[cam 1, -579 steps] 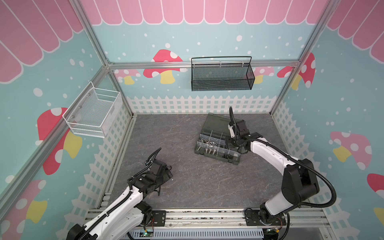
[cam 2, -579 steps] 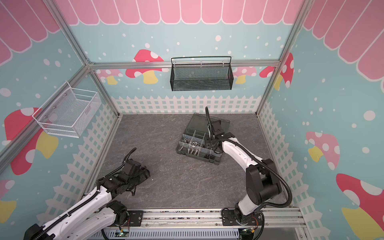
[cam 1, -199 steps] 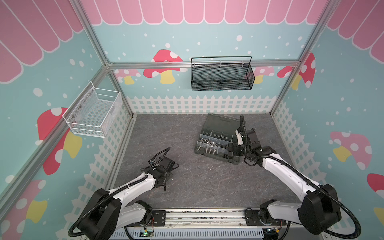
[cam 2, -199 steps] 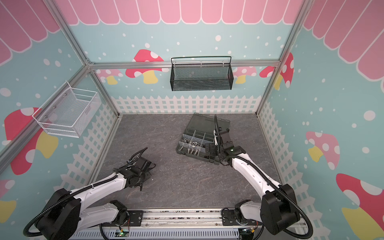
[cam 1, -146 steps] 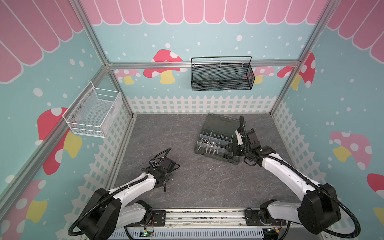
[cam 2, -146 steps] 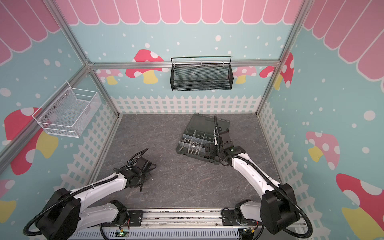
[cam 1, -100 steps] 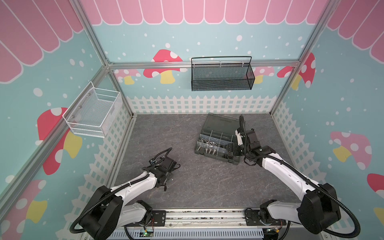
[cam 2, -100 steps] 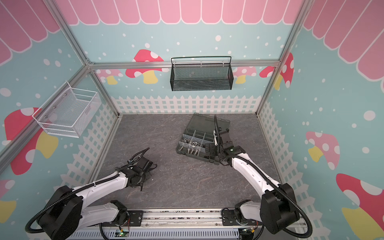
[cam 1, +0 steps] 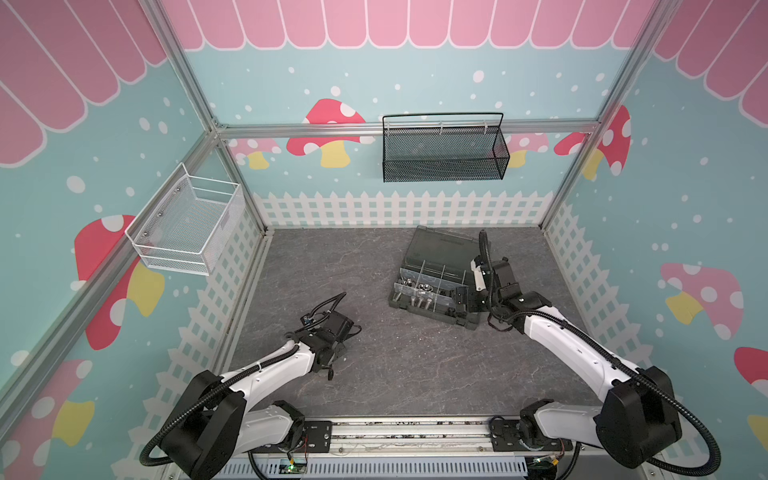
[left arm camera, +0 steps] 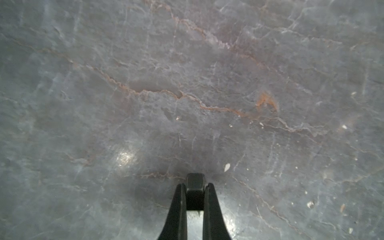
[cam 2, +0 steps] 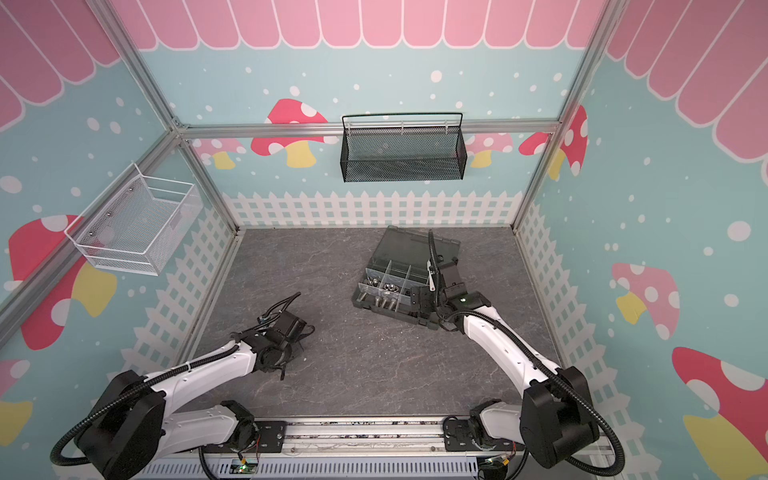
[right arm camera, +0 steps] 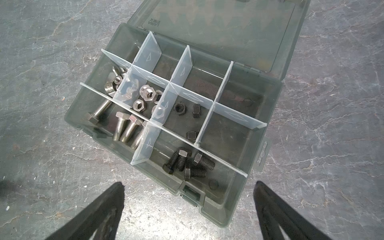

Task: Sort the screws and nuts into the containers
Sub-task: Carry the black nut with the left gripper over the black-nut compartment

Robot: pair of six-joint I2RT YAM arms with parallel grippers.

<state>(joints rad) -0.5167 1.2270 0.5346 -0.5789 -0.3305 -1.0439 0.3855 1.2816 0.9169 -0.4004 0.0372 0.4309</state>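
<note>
Left gripper (left arm camera: pixel 195 188) clamps a black hex nut (left arm camera: pixel 195 179), lower centre of frame; right gripper (right arm camera: pixel 189 185) hangs wide apart at the open organiser box (right arm camera: pixel 235 199).

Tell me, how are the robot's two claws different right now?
The left claw is shut on a small black nut; the right claw is wide open and empty. The left claw faces bare table; the right claw faces the organiser box. Both have black fingers.
</note>
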